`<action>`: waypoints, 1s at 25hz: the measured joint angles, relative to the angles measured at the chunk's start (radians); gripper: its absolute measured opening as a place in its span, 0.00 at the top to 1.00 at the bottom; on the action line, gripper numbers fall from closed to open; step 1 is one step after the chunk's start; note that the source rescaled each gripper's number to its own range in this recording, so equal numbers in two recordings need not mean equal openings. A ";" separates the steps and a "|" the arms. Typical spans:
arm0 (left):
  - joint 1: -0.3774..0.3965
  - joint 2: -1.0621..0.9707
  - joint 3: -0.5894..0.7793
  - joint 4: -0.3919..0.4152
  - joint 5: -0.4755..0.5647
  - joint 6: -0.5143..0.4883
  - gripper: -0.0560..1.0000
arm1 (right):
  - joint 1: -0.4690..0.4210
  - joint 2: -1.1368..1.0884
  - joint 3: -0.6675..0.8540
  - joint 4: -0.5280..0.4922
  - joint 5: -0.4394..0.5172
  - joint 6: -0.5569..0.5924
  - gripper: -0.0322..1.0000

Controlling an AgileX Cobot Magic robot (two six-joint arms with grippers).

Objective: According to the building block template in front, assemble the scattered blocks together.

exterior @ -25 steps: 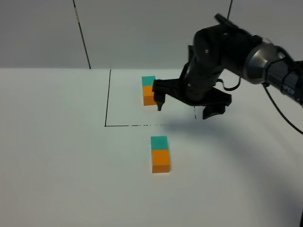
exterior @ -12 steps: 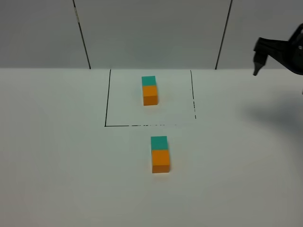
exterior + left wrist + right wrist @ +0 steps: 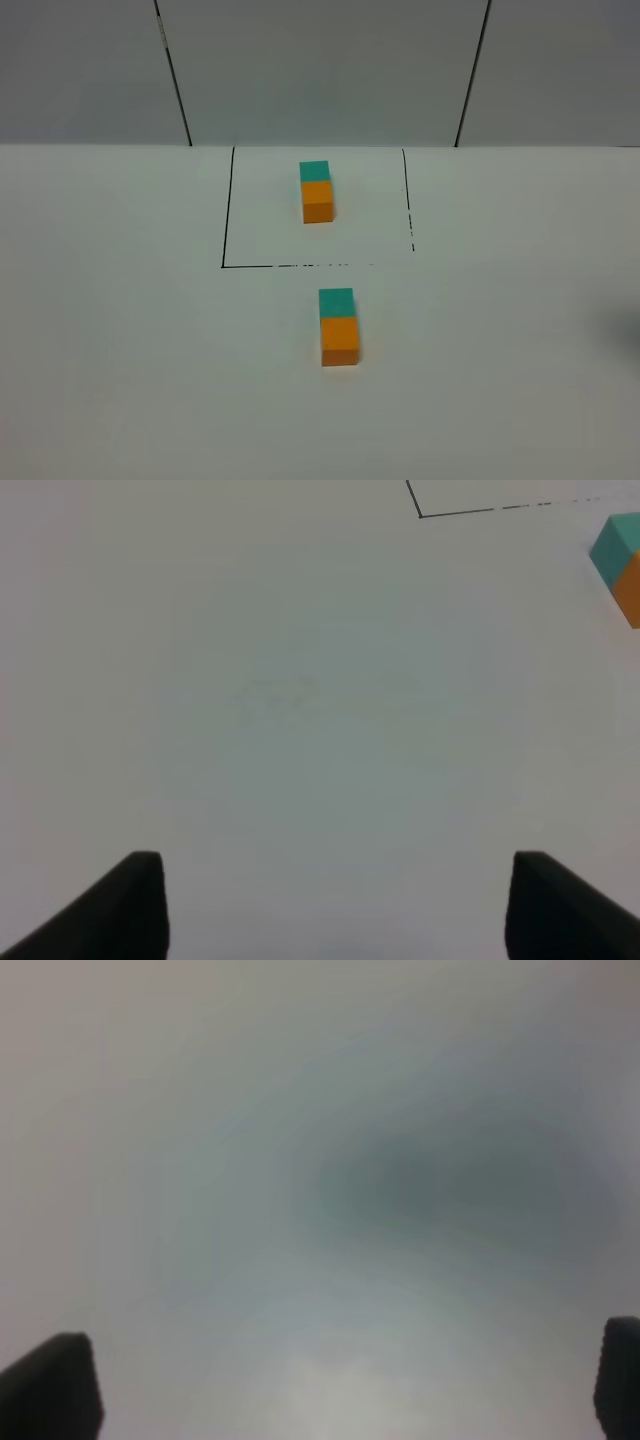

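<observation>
The template, a teal cube (image 3: 314, 171) joined to an orange cube (image 3: 318, 199), stands inside the black-lined rectangle (image 3: 226, 210) at the back of the table. In front of the rectangle the loose teal cube (image 3: 336, 302) and the loose orange cube (image 3: 340, 339) lie touching in a row, teal behind orange. Their edge shows in the left wrist view (image 3: 620, 562). Neither arm shows in the high view. My left gripper (image 3: 338, 905) is open and empty over bare table. My right gripper (image 3: 340, 1390) is open and empty over blurred bare surface.
The white table (image 3: 120, 330) reaches a grey panelled wall (image 3: 320, 70) at the back. A corner of the black line shows in the left wrist view (image 3: 422, 514). A faint shadow lies at the right edge (image 3: 630, 325).
The right arm has swung from over the template off to the right and out of the high view. The cubes have not moved.
</observation>
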 joint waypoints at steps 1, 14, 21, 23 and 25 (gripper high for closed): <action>0.000 0.000 0.000 0.000 0.000 0.000 0.47 | 0.000 -0.050 0.037 -0.002 0.011 0.000 0.01; 0.000 0.000 0.000 0.000 0.000 0.000 0.47 | 0.098 -0.624 0.408 -0.037 0.073 -0.046 0.04; 0.000 0.000 0.000 0.000 0.000 0.000 0.47 | 0.121 -0.882 0.509 -0.084 0.125 -0.055 0.12; 0.000 0.000 0.000 0.000 0.000 0.000 0.47 | 0.121 -0.950 0.537 -0.084 0.125 -0.069 0.17; 0.000 0.000 0.000 0.000 0.000 0.000 0.47 | 0.121 -1.015 0.565 -0.084 0.122 -0.091 0.20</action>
